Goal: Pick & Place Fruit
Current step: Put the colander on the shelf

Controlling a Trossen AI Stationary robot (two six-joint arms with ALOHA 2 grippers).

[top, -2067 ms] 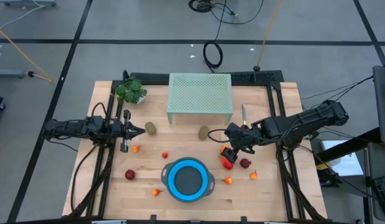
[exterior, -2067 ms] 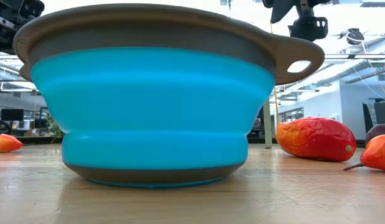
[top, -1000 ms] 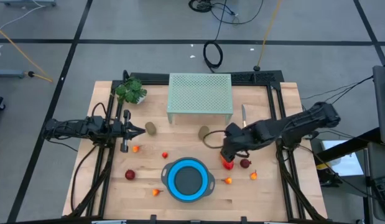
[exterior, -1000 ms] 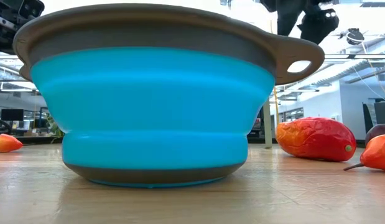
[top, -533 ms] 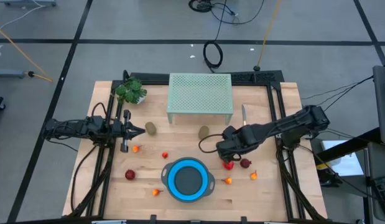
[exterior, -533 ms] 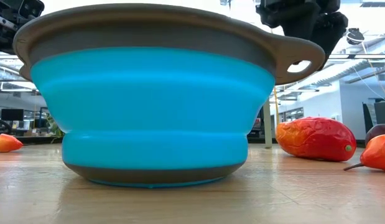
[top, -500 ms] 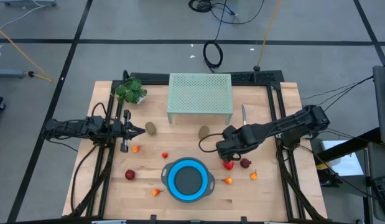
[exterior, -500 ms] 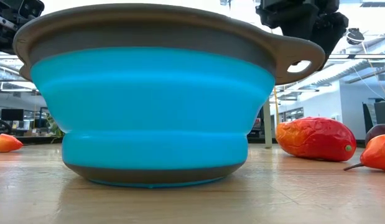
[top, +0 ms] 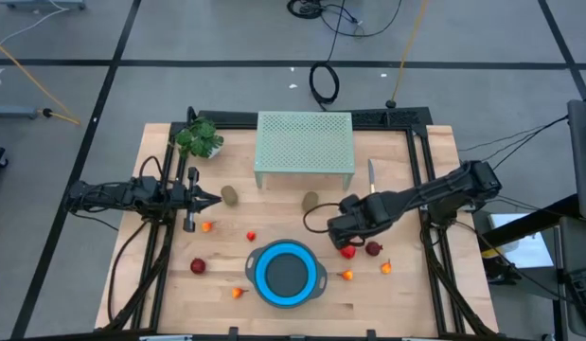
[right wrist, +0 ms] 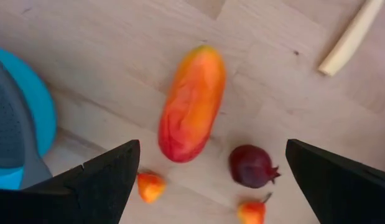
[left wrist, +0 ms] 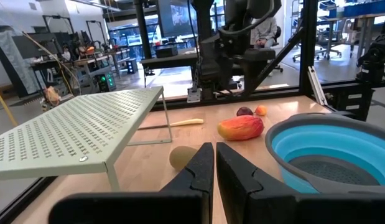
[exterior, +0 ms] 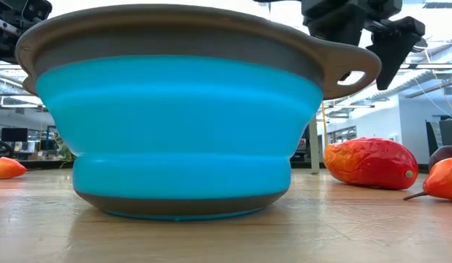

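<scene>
Fingers of the right gripper [right wrist: 208, 180] stand wide apart above the long orange-red fruit [right wrist: 192, 102], which lies on the worktop [top: 160, 284] near the blue bowl [top: 287, 273], not gripped. A dark red fruit [right wrist: 252, 166] lies just beside it. Left gripper [top: 217, 199] waits with fingers closed, empty, beside a brown kiwi [top: 231, 195].

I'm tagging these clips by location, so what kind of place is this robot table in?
Most likely a robotics lab or workshop: the wooden table sits in a black metal frame, loose cables lie on the tiled floor, and workbenches with equipment fill the room behind.
</scene>
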